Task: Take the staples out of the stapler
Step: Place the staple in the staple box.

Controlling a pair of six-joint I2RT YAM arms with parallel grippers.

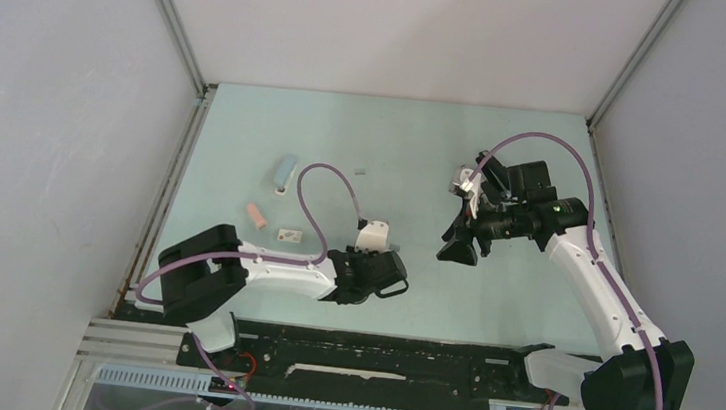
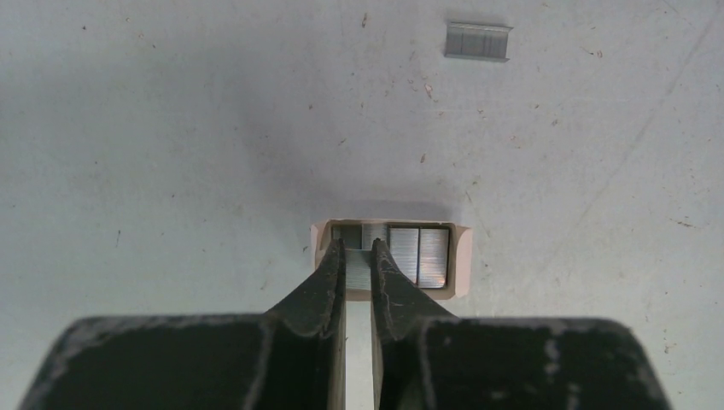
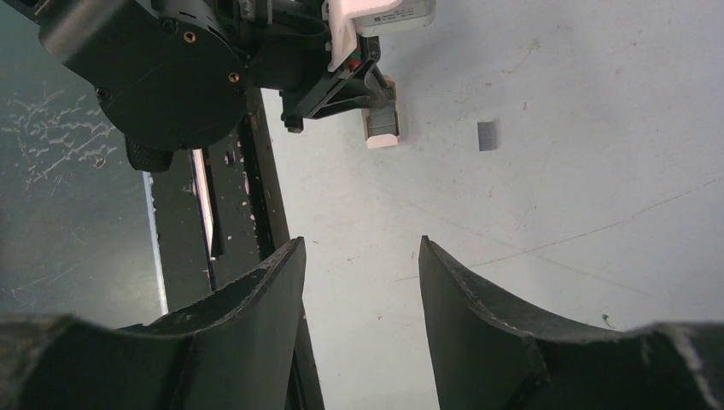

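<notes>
Extraction step in hand: the left pincer (image 2: 359,246) stands nearly closed, tips down inside the pale pink holder (image 2: 462,256), apparently nipping one strip of the staples (image 2: 418,254). The right pincer (image 3: 359,243) hangs open and empty, well apart. The holder carries more strips just right of the tips, and a loose strip (image 2: 478,40) lies beyond on the table (image 2: 171,128); next, I judge, an opening of the left pincer

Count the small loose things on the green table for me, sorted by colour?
Blue: 1, blue piece
Pink: 1, pink piece
Whitish: 1, dotted block
Silvery grey: 1, staple strip
Peach: 1, box holding staples, at the left tool
Total: 5
</notes>
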